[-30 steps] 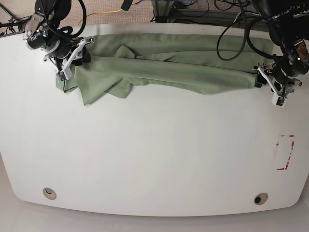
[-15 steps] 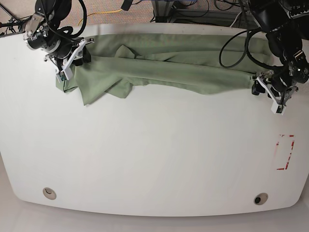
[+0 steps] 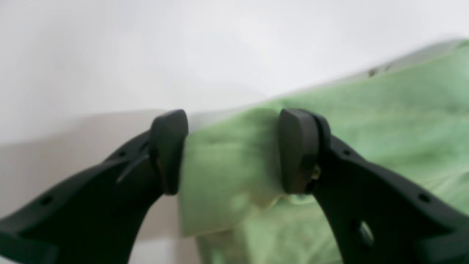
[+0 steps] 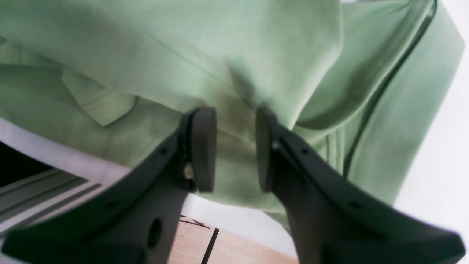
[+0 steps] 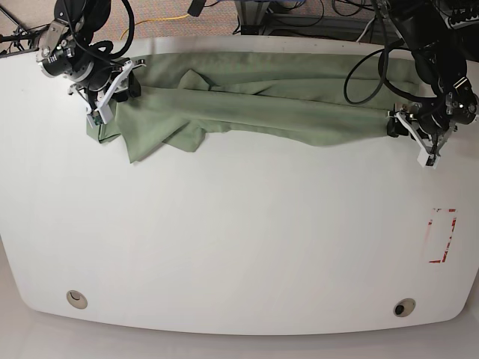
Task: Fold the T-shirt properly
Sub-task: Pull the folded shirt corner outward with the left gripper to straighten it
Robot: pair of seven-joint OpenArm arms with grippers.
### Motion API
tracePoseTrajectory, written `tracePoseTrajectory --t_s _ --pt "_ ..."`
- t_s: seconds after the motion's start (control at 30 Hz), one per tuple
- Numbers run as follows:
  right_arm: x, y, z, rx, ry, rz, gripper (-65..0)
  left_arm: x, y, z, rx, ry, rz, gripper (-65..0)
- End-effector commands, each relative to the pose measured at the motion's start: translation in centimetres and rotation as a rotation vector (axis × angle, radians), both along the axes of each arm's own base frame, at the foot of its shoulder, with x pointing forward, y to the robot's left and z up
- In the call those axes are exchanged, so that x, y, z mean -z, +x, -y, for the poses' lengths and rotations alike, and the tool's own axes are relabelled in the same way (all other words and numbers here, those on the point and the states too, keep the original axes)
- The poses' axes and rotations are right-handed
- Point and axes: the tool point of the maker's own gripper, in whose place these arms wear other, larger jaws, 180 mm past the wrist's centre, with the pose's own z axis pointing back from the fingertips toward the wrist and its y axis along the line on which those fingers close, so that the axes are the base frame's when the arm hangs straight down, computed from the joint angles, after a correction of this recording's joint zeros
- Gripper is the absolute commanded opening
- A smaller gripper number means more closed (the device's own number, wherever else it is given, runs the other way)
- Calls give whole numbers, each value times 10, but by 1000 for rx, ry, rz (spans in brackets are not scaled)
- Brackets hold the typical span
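The T-shirt (image 5: 262, 101) lies bunched in a long band along the far edge of the counter (image 5: 239, 247). The left claw (image 5: 419, 134) has drawn in toward its right end, jaws apart around the hem, not yet closed; the right claw (image 5: 112, 93) stays part-open over the left end, seemingly holding it.

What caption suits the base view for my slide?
Two grippers at opposite ends of a bunched sage-green cotton T-shirt.

I can't read any text, label, brand or number from here. The only mark I see is a red outlined rectangle (image 5: 441, 236) on the white table (image 5: 239, 247), and it carries no legible lettering.
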Motion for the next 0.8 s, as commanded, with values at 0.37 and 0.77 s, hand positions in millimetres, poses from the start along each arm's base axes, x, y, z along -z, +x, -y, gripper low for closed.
tracePoseTrajectory --t_s 0.37,0.77 --pt "-9 7 1 -11 -6 43 -479 -3 3 -14 -8 43 -8 -603" --pt "-9 7 1 -11 -6 43 -479 -70 38 3 38 118 251 -611"
